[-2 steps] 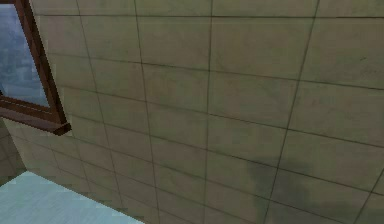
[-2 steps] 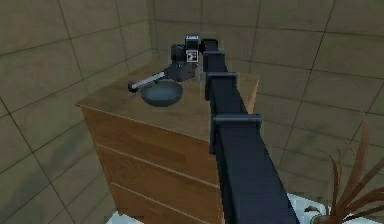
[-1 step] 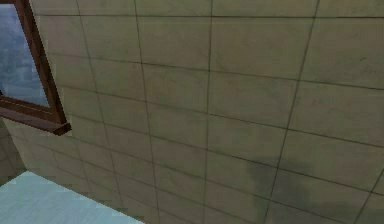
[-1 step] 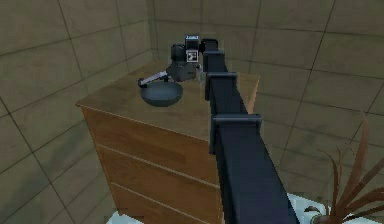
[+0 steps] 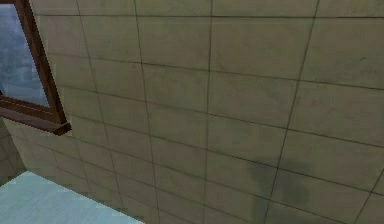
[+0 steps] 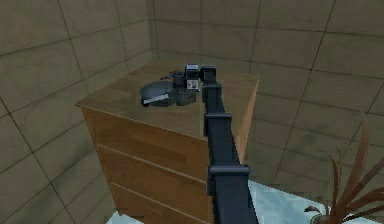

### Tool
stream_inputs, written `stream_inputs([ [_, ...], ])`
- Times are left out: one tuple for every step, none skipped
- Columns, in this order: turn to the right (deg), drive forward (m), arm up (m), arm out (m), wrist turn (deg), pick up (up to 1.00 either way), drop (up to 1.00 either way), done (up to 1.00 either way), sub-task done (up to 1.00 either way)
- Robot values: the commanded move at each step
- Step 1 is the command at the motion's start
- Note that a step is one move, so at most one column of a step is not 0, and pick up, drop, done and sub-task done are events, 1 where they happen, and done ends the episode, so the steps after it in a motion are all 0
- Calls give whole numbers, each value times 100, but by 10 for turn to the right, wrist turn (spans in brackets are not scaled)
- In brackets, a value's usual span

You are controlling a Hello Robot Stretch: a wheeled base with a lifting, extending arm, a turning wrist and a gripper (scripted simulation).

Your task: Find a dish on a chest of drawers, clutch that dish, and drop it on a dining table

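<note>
A wooden chest of drawers [image 6: 130, 135] stands against a tiled wall corner in the arm side view. On its top lies a dark, shallow, rounded thing, likely the dish [image 6: 153, 97]. The dark arm bar rises from the bottom edge and reaches over the chest's top. Its two white marked squares sit at the far end, with the gripper [image 6: 170, 90] just left of them, right at the dish. I cannot tell whether the gripper holds anything, or whether it touches the dish.
The forward view faces a tiled wall [image 5: 230, 110] close ahead, with a dark-framed window [image 5: 25, 70] at its left and pale floor [image 5: 50, 205] below. Reddish plant leaves [image 6: 352, 190] rise at the arm side view's bottom right.
</note>
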Motion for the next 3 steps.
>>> stream_inputs([
  [0, 0, 0, 0, 0, 100, 0, 0, 0],
  [0, 0, 8, 0, 0, 0, 0, 0, 0],
  [0, 0, 0, 0, -450, 0, 0, 0, 0],
])
